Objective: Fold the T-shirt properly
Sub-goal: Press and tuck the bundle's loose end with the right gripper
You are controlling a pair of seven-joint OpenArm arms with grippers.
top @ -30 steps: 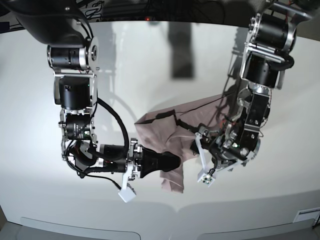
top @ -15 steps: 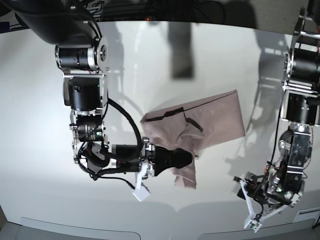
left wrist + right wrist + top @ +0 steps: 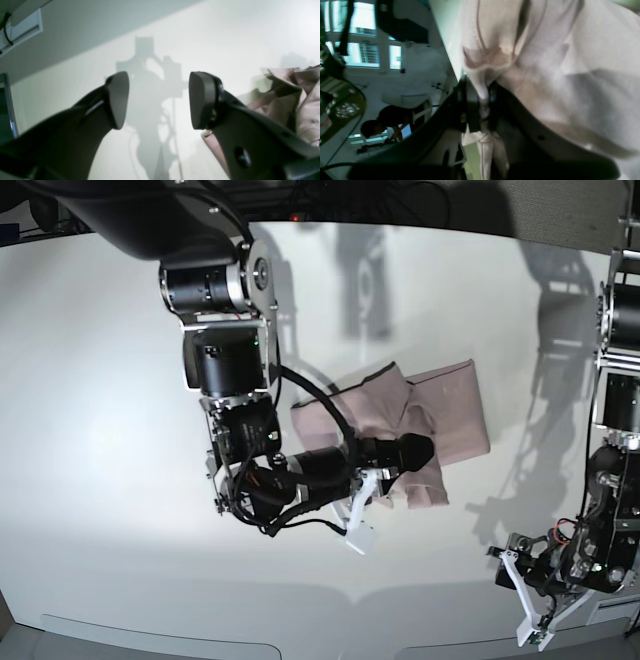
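The T-shirt point(image 3: 445, 425) lies bunched mid-bench, one fold pinched in our right end effector point(image 3: 480, 100), which is clamped tight on it, presumably to carry that fold across. Our left end effector point(image 3: 157, 100) hangs wide apart and empty, the shirt beside it. The bench point(image 3: 100, 430) is plain white; windows show beyond.

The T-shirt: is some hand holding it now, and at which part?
The right hand is shut on a bunched fold of the T-shirt; which part cannot be told. The left hand is open and empty.
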